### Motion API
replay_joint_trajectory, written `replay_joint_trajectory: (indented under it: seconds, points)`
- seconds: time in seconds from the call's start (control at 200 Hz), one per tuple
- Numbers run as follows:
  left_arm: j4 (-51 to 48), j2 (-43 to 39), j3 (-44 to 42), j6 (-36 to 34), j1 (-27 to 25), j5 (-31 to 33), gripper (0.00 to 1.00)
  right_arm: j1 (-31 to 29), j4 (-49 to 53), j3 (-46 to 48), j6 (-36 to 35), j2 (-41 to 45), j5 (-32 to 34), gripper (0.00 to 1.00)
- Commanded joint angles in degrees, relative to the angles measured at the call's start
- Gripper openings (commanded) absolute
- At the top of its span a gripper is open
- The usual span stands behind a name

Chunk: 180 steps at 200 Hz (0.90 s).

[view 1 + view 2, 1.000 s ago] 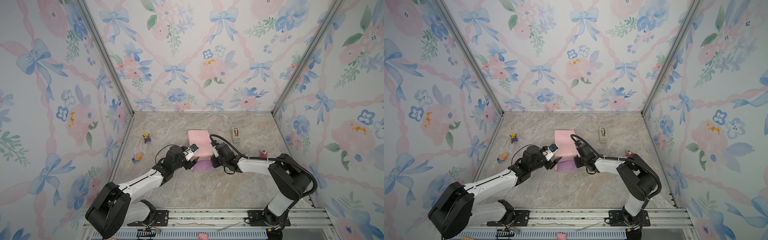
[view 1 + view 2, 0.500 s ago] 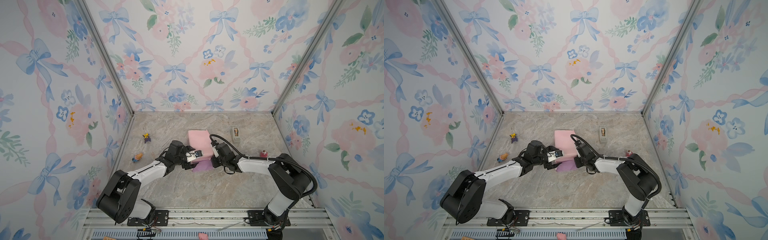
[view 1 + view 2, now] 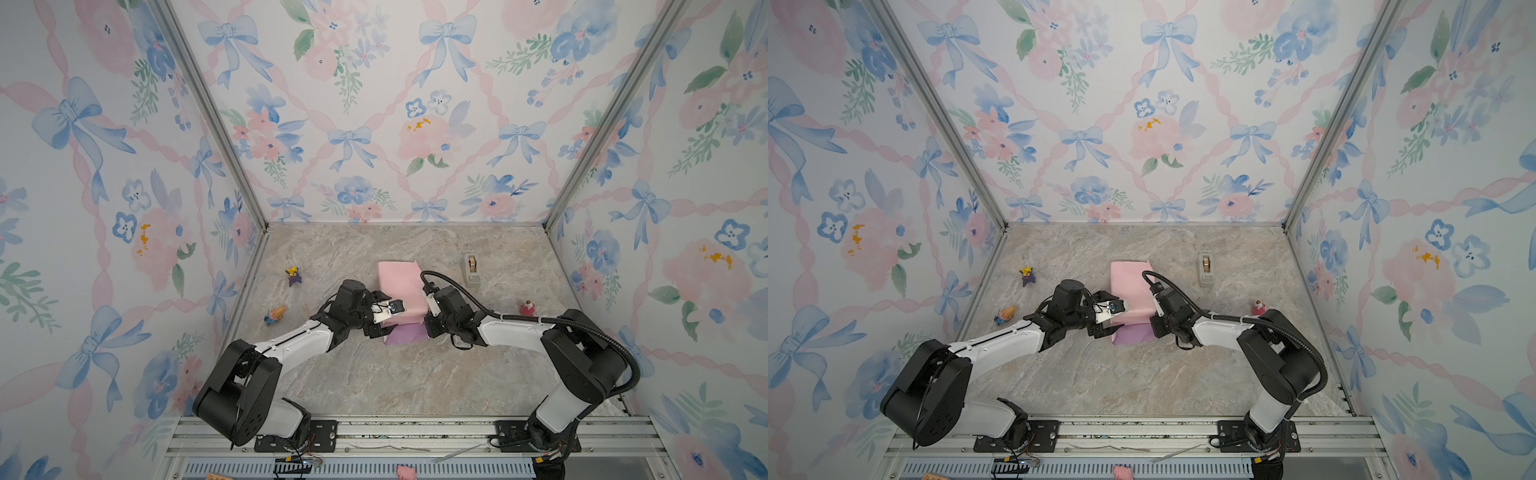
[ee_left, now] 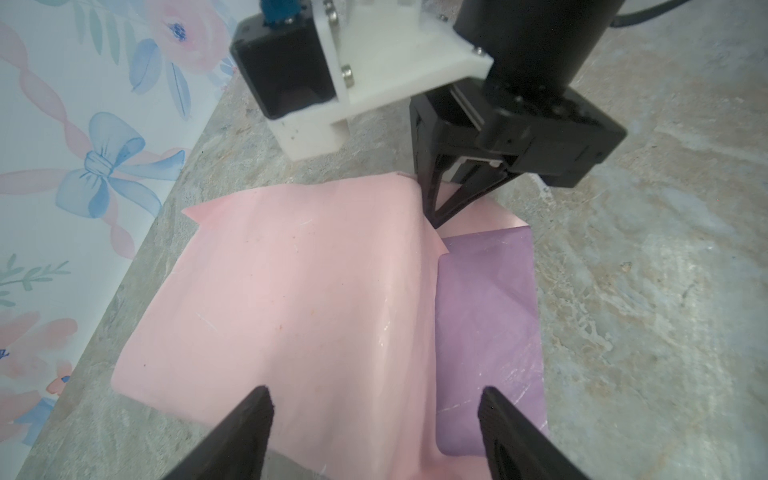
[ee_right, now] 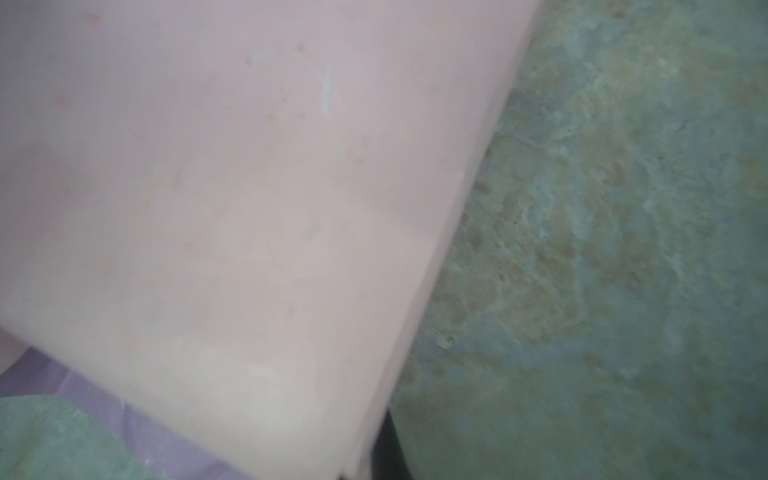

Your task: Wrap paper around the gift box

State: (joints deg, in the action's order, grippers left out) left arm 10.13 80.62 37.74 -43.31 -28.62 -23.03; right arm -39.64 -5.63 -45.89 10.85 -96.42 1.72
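Note:
The paper lies folded at mid-floor, pale pink face up, and a lilac strip shows along its near edge. The gift box is hidden. My left gripper is at the paper's near left corner. It is open, and in the left wrist view its two fingertips straddle the pink flap's edge without touching it. My right gripper is shut on the paper at the near right corner. In the right wrist view the pink sheet fills most of the frame.
A grey tape dispenser stands behind and to the right of the paper. There is a small purple figure and an orange toy on the left, and a red figure on the right. Patterned walls close in three sides.
My left arm has stayed at the paper's near left corner, and its gripper has rolled and opened a little wider. The right gripper stayed put, pinching tighter.

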Motion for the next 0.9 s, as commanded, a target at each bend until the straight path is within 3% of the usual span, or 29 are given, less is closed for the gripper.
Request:
replay_joint_trajectory:
  seconds: [0.0, 0.38, 0.895]
  points:
    - [-0.3, 1.1, 1.3, -0.1, 0.3, -1.1, 0.8, 1.0, 2.8, 1.4, -1.8, 3.0, -0.8, 0.0]
    - [0.0, 5.4, 3.1, -1.9, -0.8, 0.0, 0.81, 3.3, 4.5, 3.8, -3.6, 5.8, -2.7, 0.0]
    - [2.9, 11.5, 3.8, -2.7, -2.8, 1.4, 0.81, 3.5, 3.4, 1.9, -3.8, 2.8, -4.6, 0.01]
